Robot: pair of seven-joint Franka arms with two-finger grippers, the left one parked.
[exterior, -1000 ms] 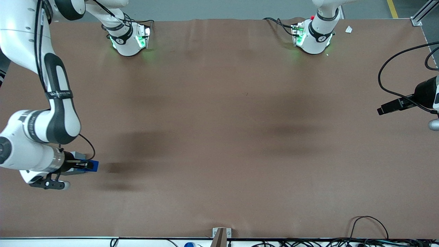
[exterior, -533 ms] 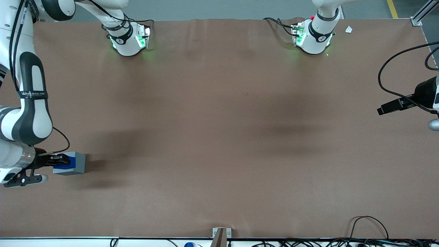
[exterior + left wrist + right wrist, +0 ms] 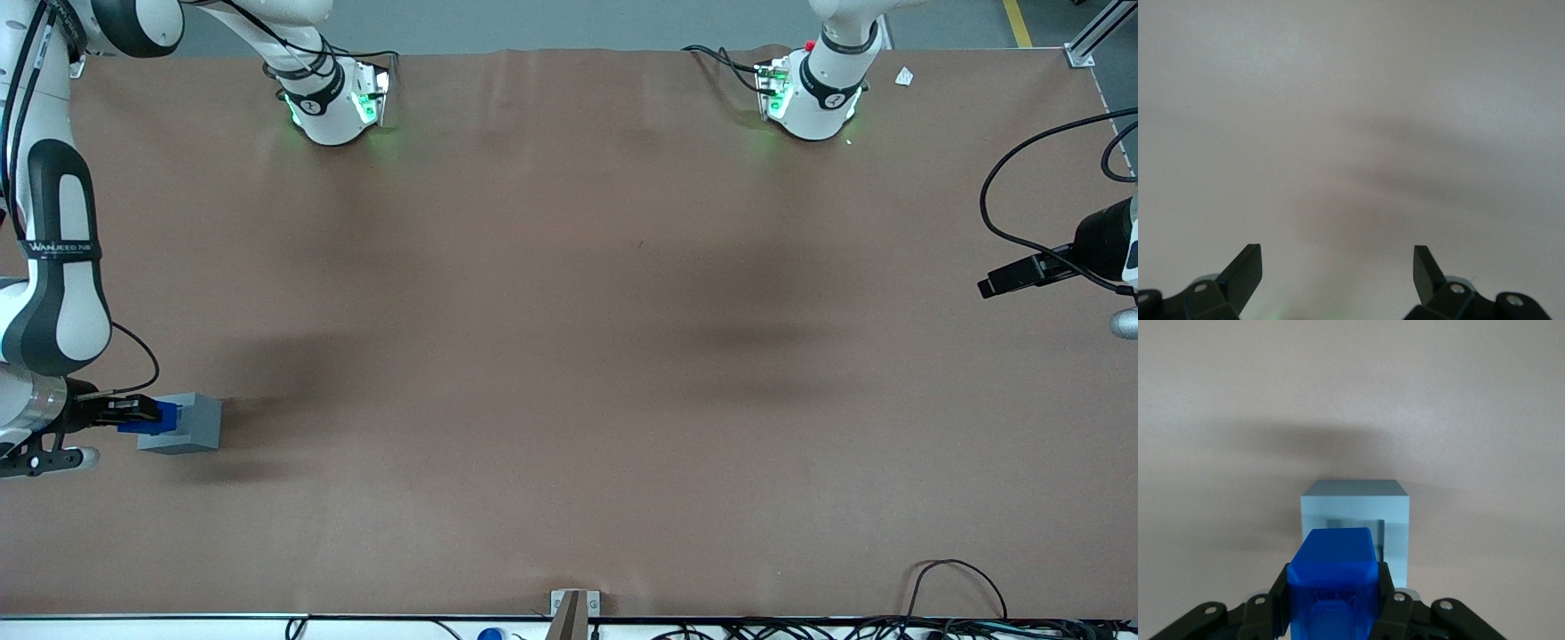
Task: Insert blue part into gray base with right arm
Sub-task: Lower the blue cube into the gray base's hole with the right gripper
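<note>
Working arm: the white jointed right arm with dark joint bands reaches down along the working arm's end of the brown table.

End effector: its black two-finger gripper hangs over the edge of the light gray plastic cube base; the fingers are clamped on either side of the small bright blue plastic block.

Blue part: held in the gripper, not seated. In the front view the blue block overlaps the base's edge toward the working arm's end.

Gray base: sits on the table, near the working arm's end and nearer the front camera than the arm bases.

Front view only: shows the base's place on the table and the thin black cable looping from the wrist. The recess is not discernible here.

Right wrist view only: shows the gray cube and a dark-edged recess in the face toward the camera, with the blue block in front of that recess. Whether block and base touch cannot be told.

Left wrist view: only bare pale surface and the parked arm's own fingertips; no task item appears.
</note>
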